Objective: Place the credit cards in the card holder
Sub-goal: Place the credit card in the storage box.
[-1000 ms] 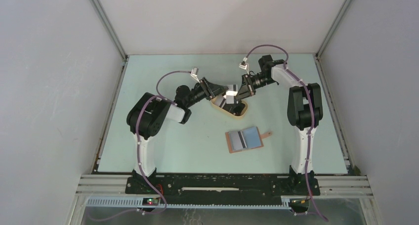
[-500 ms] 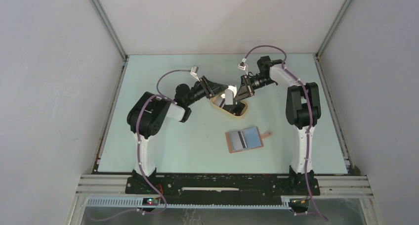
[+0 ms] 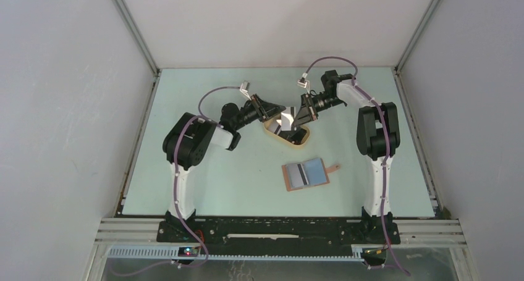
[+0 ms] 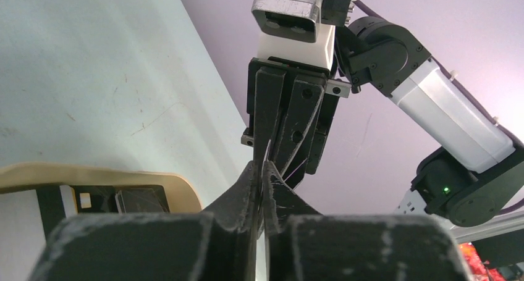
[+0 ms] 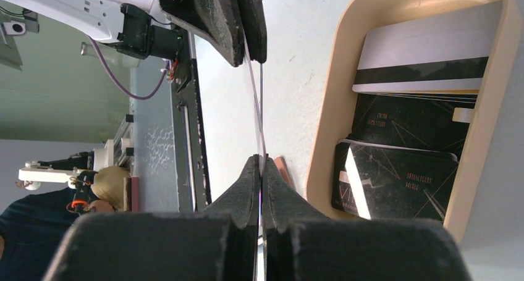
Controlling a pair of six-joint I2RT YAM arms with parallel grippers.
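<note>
- One whitish, dark-striped credit card (image 3: 287,117) hangs tilted above the beige tray (image 3: 290,141), slightly bowed: a handover to reset the grip, I judge.
- My right gripper (image 5: 259,168) pinches one end tight; my left gripper (image 4: 259,175) is clamped on the other.
- The card holder (image 3: 306,174) lies open nearer the bases, well apart.

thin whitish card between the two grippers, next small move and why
Probably open the right gripper: it and the left gripper both pinch the thin whitish card by opposite edges, so one must release before it reaches the reddish-brown leather wallet.
</note>
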